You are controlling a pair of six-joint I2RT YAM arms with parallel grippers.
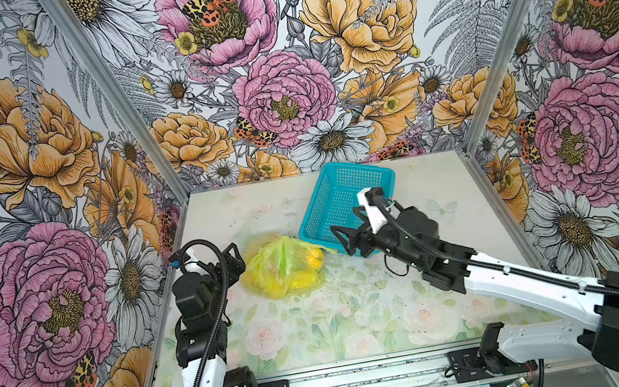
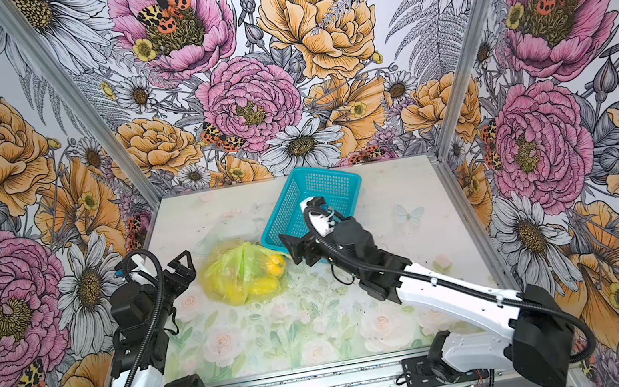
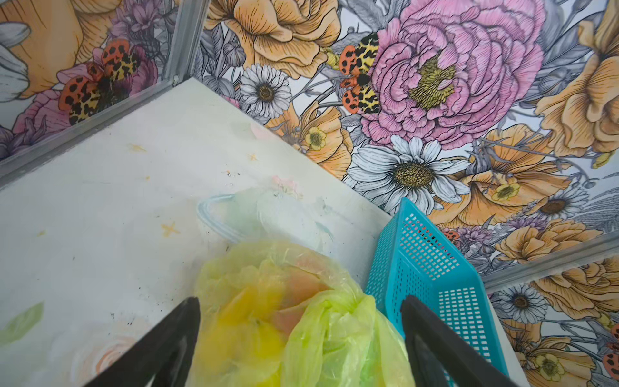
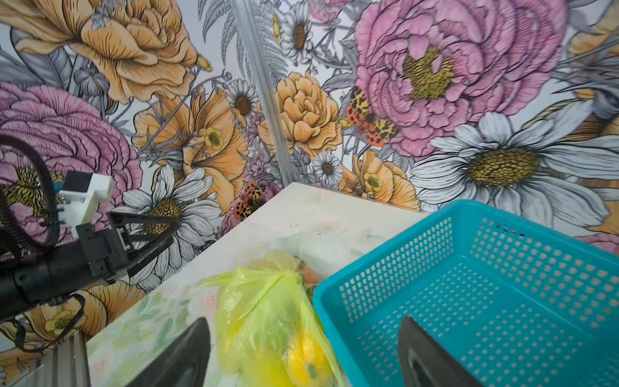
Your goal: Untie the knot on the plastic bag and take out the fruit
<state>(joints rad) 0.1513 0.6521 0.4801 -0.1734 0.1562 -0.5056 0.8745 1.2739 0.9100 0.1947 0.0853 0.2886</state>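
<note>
The yellow-green plastic bag point(image 1: 284, 268) point(image 2: 244, 272) lies bulging on the table's middle, its film gathered to a bunched peak, the knot point(image 4: 287, 275) point(image 1: 286, 241). Yellow fruit point(image 1: 315, 259) point(image 4: 306, 355) and orange-pink shapes point(image 3: 301, 284) show through the film. My left gripper point(image 1: 234, 257) point(image 3: 299, 301) is open just left of the bag, its fingers high above the table and not around the bag. My right gripper point(image 1: 342, 240) point(image 4: 304, 321) is open at the bag's right, one finger over the bag side and one over the basket.
A teal perforated basket point(image 1: 353, 164) point(image 2: 316, 168) point(image 4: 368, 268) stands tilted right behind the bag, touching it, with nothing in it. A pale translucent loop of film point(image 3: 214, 217) lies on the table beyond the bag. Floral walls close in three sides.
</note>
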